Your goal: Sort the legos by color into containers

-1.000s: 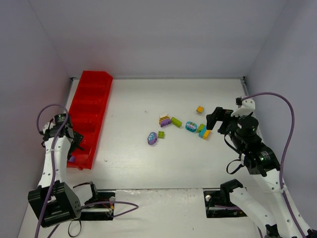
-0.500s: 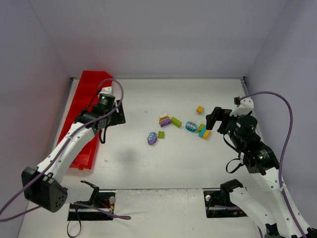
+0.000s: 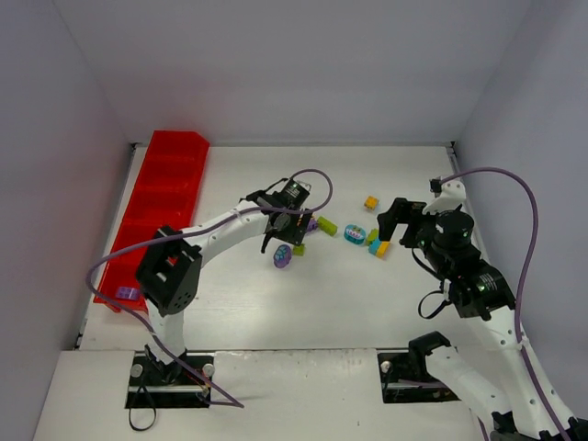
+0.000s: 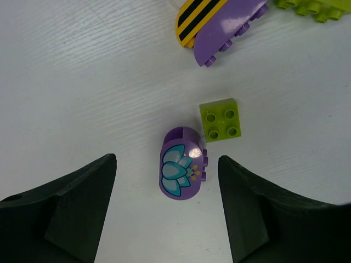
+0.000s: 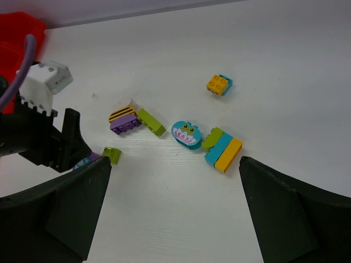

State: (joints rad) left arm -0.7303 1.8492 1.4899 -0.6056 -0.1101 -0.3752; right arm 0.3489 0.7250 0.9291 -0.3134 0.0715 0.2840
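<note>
Purple oval brick [image 4: 182,163] lies centred between the left jaws, which are apart, its long axis up-down in frame; right jaws apart, farther off.

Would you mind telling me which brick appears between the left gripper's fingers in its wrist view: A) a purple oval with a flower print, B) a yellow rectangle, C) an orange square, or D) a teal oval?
A: the purple oval brick lies on the table, framed by the open left gripper, with a lime square brick beside it.
</note>
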